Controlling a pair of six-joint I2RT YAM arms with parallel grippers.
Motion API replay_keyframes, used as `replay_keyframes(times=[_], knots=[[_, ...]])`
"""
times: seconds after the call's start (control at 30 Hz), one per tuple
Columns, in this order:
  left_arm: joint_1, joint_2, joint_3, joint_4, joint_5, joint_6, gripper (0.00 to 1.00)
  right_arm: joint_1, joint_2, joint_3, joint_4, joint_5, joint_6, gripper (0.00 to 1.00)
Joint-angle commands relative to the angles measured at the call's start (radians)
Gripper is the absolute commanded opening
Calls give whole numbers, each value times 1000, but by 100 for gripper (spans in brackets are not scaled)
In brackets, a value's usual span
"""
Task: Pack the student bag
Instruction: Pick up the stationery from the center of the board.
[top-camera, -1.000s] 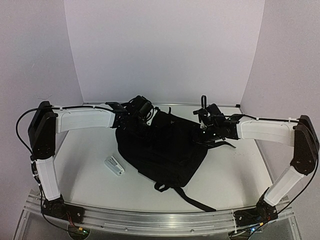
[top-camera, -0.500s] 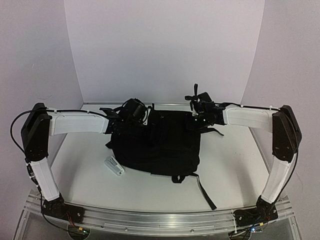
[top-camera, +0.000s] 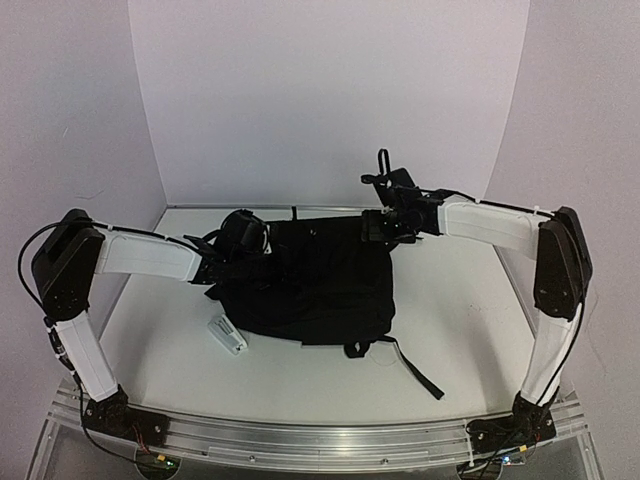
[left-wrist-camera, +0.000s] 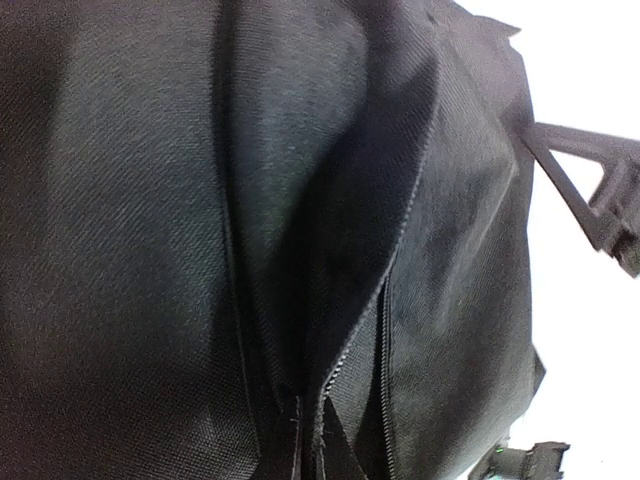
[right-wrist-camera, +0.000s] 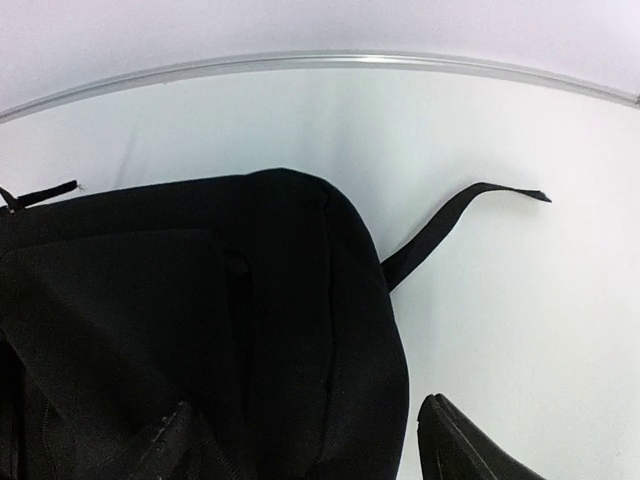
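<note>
Lying on the table: the black backpack (top-camera: 315, 285) is lying flat in the middle of the white table (top-camera: 470, 310), a bit toward the back.
Left arm: it is reaching in from the left side. The left gripper (top-camera: 252, 240) is sitting at the middle of the backpack and touching it.
Left jaws: they are closed. Their tips are showing at the bottom of the left wrist view, and from above it is all too dark.
Left wrist view: black cloth is filling almost the whole view. A zip (left-wrist-camera: 385, 340) is running up the cloth, with a dark fold opening beside it. A buckle (left-wrist-camera: 610, 215) on a bit of webbing is sticking out on the right, over the white table.
Right arm: it is reaching in from the right side. The right gripper (top-camera: 380, 225) is sitting at the backpack's far right corner.
Right jaws: they are standing wide open. One of the fingers (right-wrist-camera: 460, 450) is hanging over bare table, the other is over the black cloth, and the backpack's round edge is lying between them.
Thin strap (right-wrist-camera: 450, 225): it is curling out from the backpack's side onto the table.
Long strap (top-camera: 415, 362): it is trailing from the backpack's near right corner toward the front of the table.
White thing (top-camera: 227, 335): it is lying on the table just beside the backpack's near left corner. It is too small to tell what it is.
</note>
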Motion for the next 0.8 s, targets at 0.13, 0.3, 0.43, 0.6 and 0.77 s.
replay_keyframes(times=[0.13,0.3,0.43,0.6,0.77], knots=[[15,7,-48,44,47,-62,0,224,-30,150,-148,248,91,81],[15,3,-62,64,57,-64,0,289,54,220,-179,190,142,72],[16,1,-72,84,70,-67,0,303,146,280,-215,173,178,65],[15,-4,-75,97,79,-69,0,302,253,339,-255,182,207,61],[15,-5,-73,101,81,-68,0,302,329,382,-306,228,245,60]])
